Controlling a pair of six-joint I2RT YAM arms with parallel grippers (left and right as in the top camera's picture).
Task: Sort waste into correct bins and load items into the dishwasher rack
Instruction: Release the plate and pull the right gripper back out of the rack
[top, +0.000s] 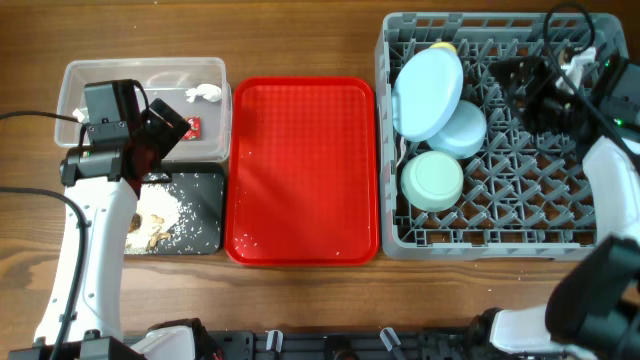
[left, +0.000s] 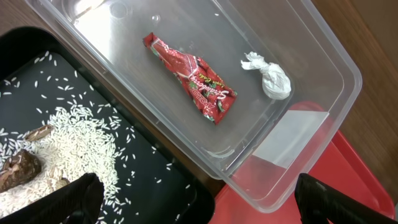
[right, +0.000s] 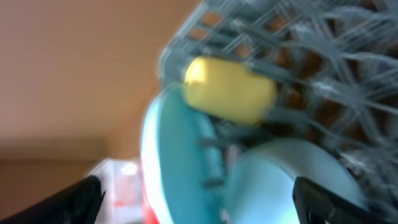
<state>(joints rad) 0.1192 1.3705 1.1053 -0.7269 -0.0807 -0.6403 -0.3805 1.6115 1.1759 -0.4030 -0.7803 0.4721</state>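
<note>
cup perched, not locked in
my right pincer (right: 198, 208) hangs wide apart and empty over the rack; the yellow cup (right: 230, 90) rests in the far left corner against the plate (right: 174, 155), and a stray finger on withdrawal could knock it loose.

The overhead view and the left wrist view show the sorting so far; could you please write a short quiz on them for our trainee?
1. How many bowls stand in the dishwasher rack?
2. True or false: the red wrapper lies in the clear tub, apart from the white tissue.
3. Where is the heap of rice? A. the clear tub; B. the black tray; C. the dishwasher rack.

Key
1. Two: the light-blue bowl and the pale-green bowl.
2. True.
3. B.
</note>
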